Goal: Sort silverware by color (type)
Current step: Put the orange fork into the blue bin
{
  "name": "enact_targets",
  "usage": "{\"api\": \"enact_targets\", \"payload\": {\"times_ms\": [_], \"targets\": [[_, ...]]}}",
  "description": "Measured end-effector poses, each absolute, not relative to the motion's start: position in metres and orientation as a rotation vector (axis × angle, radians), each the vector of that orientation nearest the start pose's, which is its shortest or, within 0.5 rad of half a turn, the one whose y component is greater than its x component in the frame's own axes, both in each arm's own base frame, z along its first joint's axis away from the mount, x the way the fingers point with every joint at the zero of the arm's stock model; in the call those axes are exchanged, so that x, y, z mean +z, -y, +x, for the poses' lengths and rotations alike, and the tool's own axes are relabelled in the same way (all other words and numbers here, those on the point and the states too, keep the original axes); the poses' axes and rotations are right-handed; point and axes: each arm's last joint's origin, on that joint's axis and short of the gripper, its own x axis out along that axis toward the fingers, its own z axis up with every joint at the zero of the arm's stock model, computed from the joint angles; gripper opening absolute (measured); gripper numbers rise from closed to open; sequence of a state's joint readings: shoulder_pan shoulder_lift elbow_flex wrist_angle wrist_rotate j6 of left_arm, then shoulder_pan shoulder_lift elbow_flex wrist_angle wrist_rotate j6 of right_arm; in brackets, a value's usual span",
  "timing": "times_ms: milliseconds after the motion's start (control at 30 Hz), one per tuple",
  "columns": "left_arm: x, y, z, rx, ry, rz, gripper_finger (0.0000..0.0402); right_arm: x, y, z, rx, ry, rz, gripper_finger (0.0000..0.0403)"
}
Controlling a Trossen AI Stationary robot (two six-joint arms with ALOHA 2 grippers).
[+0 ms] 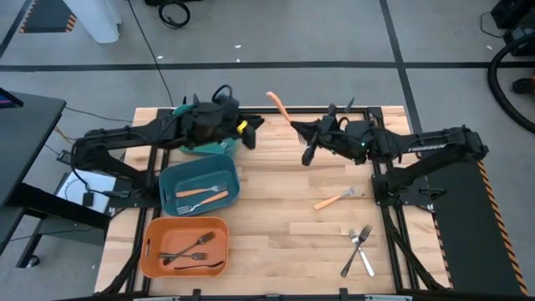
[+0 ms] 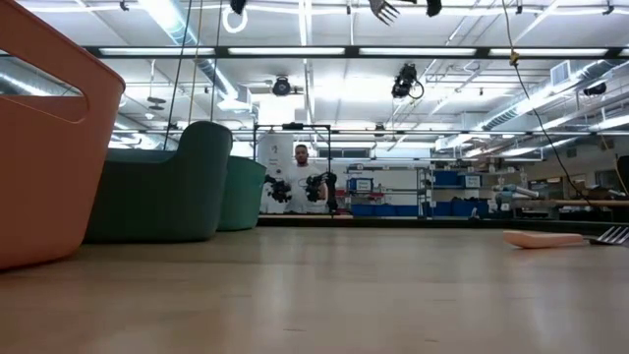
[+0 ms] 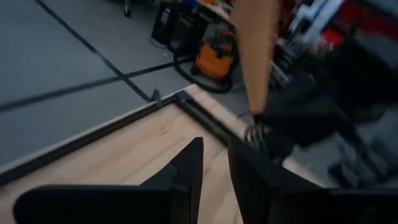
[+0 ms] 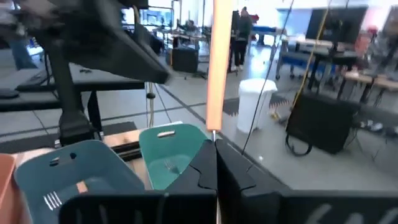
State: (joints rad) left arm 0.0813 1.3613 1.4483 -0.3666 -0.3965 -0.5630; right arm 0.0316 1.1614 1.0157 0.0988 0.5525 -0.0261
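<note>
Holding an orange fork up, the right claw is clamped on it.
Only the right wrist view shows a fork in the green bin; the left claw, above the bins, is partly open and empty.

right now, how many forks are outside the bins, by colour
orange-handled forks: 2 (one on the table, one in the right gripper)
silver forks: 1, on the table
black forks: 1, on the table
total: 4
</note>
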Motion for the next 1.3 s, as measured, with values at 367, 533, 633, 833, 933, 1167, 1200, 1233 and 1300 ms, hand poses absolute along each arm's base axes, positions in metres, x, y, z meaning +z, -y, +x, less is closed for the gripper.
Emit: {"api": "enact_targets", "payload": {"times_ms": [367,533,633,833,933,1167,1200,1233,1300], "targets": [[0.418,-0.065,0.323,0.45,0.081,-0.66,0.0085,0.37,0.028,0.257,-0.55,-0.015,-0.071,0.0001],[0.414,-0.071,0.33,0.42,0.081,-0.654,0.0085,0.37,0.034,0.257,-0.545,-0.004,-0.029,0.0],[0.411,-0.073,0.334,0.421,0.083,-0.65,0.0085,0.37,0.035,0.258,-0.512,-0.003,-0.021,0.0],[0.411,-0.074,0.335,0.392,0.073,-0.603,0.0085,0.369,0.035,0.258,-0.472,0.0,0.013,0.0],[0.413,-0.073,0.336,0.369,0.078,-0.559,0.0085,0.37,0.035,0.258,-0.455,0.006,0.036,0.0],[0.415,-0.071,0.336,0.305,0.075,-0.492,0.0085,0.369,0.034,0.259,-0.411,0.011,0.068,0.0],[0.415,-0.071,0.336,0.302,0.073,-0.487,0.0085,0.369,0.034,0.259,-0.41,0.013,0.078,0.0],[0.415,-0.071,0.336,0.301,0.071,-0.487,0.0085,0.369,0.034,0.259,-0.41,0.014,0.083,0.0],[0.414,-0.071,0.336,0.298,0.065,-0.489,0.0085,0.369,0.034,0.259,-0.411,0.013,0.081,0.0]]}}
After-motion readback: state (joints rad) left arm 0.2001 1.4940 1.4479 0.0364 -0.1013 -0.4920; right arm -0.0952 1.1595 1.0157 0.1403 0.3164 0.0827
